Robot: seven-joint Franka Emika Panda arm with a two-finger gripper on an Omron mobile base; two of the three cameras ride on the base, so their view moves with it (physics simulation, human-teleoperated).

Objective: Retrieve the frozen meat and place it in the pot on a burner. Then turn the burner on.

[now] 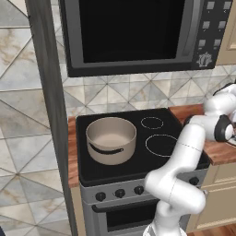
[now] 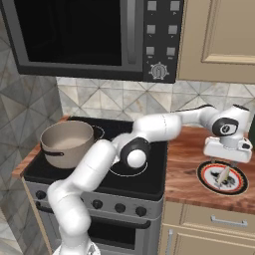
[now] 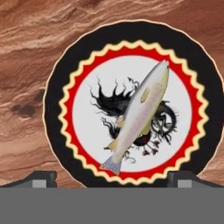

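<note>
The frozen meat (image 3: 140,114) is a pale, fish-shaped piece lying diagonally on a round plate (image 3: 57,87) with a black rim and red scalloped ring. The plate (image 2: 239,185) sits on the wooden counter right of the stove, and the meat (image 2: 223,173) shows on it as a small pale sliver. My gripper (image 3: 114,178) hangs open straight above the plate, both fingertips within its width and clear of the meat. From the right base, the gripper (image 2: 225,160) hovers just over the plate. The beige pot (image 1: 111,138) (image 2: 67,142) stands empty on the stove's left side, hiding its burner.
The black glass stove top (image 1: 138,163) shows two thin white rings on its right half. A row of knobs (image 1: 120,192) (image 2: 119,209) runs along the stove front. A microwave (image 1: 133,32) hangs above. Wooden counter (image 2: 184,164) surrounds the plate, with cabinets behind and below.
</note>
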